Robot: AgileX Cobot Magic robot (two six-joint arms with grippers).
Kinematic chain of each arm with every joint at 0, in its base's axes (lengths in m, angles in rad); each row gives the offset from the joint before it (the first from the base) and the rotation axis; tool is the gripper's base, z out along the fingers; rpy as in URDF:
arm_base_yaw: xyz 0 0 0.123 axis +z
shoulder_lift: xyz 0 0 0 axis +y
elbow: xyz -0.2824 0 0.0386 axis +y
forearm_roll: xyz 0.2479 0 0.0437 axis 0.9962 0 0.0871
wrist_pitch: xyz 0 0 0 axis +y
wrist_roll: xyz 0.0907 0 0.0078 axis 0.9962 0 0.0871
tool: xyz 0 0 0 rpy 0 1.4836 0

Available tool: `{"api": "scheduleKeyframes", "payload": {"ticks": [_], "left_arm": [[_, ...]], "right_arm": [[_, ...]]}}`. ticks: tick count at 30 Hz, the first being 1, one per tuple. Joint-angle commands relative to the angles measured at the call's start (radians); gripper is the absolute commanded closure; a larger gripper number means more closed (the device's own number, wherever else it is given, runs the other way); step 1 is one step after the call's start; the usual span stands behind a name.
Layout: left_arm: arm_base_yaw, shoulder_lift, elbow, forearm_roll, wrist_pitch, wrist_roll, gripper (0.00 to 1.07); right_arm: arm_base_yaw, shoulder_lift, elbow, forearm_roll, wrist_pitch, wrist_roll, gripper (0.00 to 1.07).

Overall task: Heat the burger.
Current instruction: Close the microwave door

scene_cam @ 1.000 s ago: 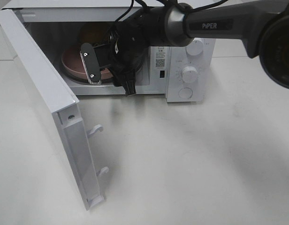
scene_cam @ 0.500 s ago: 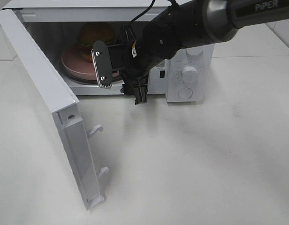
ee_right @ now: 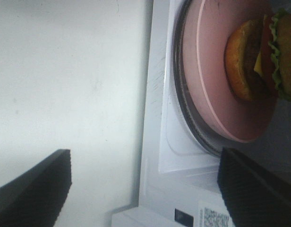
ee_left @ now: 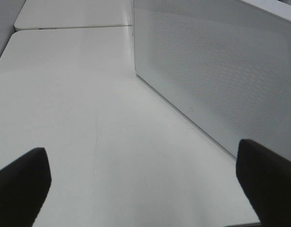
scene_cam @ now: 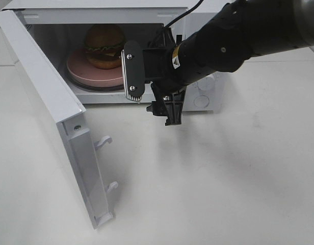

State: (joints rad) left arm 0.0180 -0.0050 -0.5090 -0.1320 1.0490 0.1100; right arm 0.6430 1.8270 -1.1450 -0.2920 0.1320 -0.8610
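Burger: the burger [scene_cam: 104, 45] sits on the pink plate [scene_cam: 78, 74] inside the open microwave [scene_cam: 96, 9], bun up, lettuce frill showing.
Under it: in the right wrist view the plate rests on the glass turntable [ee_right: 183, 113], just behind the white sill.
Door: the door [scene_cam: 45, 97] is swung wide to the left, its latch hooks [scene_cam: 103, 141] pointing out over the table [scene_cam: 223, 178].
Right gripper: the right gripper [scene_cam: 153, 108] hangs just outside the cavity mouth at its right end, jaws spread wide with nothing between them — clear of plate and burger.
In the way: the dark right arm [scene_cam: 223, 46] crosses the front of the control panel; only part of one knob [scene_cam: 202, 101] peeks out below it.
Left gripper: the left gripper [ee_left: 143, 189] shows only in its own wrist view, jaws at full spread and empty, low over the table near a white dotted panel [ee_left: 221, 71] of the microwave.
Since a second ago: the right gripper was in the cavity mouth, covering the burger; it has backed out to the right and its jaws have stayed wide — the burger is now in full view, where it was half a second ago.
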Motion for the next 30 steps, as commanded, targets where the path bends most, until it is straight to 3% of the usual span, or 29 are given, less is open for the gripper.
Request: {"api": "scheduleKeyframes", "payload": {"ticks": [1,16,30], "left_arm": [[0.001,-0.022,0.003,-0.008,-0.008,-0.002,0.07],[0.001,-0.022,0.003,-0.008,-0.008,-0.002,0.07],[0.001,-0.022,0.003,-0.008,-0.008,-0.002,0.07]], "right_arm": [[-0.002,-0.053,0.041,-0.005,-0.017,0.026,0.21],[-0.002,-0.347,0.259,-0.004,0.098,0.263,0.25],[-0.002,-0.546,0.327,-0.004,0.376,0.665,0.31]]}}
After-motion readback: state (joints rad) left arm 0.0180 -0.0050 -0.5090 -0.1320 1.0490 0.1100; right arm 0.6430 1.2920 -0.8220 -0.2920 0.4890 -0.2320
